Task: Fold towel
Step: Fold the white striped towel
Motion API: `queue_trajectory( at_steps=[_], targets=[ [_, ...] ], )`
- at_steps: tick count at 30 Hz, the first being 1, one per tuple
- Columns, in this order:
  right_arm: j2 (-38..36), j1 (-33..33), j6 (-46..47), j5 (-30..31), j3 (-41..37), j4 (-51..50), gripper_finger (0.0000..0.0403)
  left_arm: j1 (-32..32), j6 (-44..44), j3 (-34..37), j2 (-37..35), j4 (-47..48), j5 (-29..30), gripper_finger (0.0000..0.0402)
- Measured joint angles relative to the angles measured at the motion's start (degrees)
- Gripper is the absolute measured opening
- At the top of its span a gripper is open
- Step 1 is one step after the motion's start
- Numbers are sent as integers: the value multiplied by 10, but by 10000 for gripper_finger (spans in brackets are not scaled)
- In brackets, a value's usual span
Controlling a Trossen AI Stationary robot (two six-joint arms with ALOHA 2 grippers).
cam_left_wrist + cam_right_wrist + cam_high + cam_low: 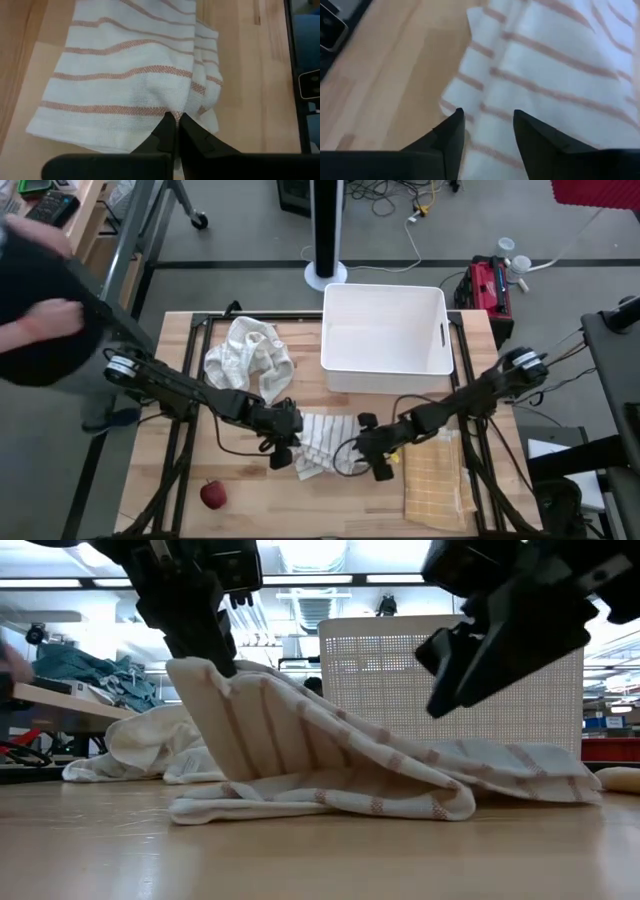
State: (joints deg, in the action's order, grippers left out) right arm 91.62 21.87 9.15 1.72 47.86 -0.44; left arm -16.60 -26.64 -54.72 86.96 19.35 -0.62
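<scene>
Left claw (177,119) pinches striped towel (322,442), its stripes running front to back on the table.

**White Cloth, Rust Stripes, Pale Wood**

The white woven towel with thin rust-orange stripes (322,442) is lying on the light wooden table (180,430). A cream crumpled cloth (250,355) is showing no pattern. The yellow checked folded cloth (436,480) is showing a fine grid. The plain white plastic bin (385,335) and the small red apple (212,495) are showing single colours.
</scene>
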Motion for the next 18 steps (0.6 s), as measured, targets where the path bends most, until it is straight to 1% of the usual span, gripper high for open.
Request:
queue_trajectory(
  at_steps=[3,7,10,15,18],
  targets=[
    [25,0,-13,-2,22,0,168,1,-6,0,0,-4,0,0],
    [40,-2,-38,-2,46,-3,162,3,-23,0,-4,-13,-8,0],
    [41,-3,-49,-1,56,-6,155,3,-62,0,-5,-20,-27,0],
    [41,-11,-63,0,61,-9,152,3,-133,0,-5,-59,-59,0],
    [43,-12,-73,25,60,-10,156,3,-166,0,-5,-56,-61,0]
  ],
)
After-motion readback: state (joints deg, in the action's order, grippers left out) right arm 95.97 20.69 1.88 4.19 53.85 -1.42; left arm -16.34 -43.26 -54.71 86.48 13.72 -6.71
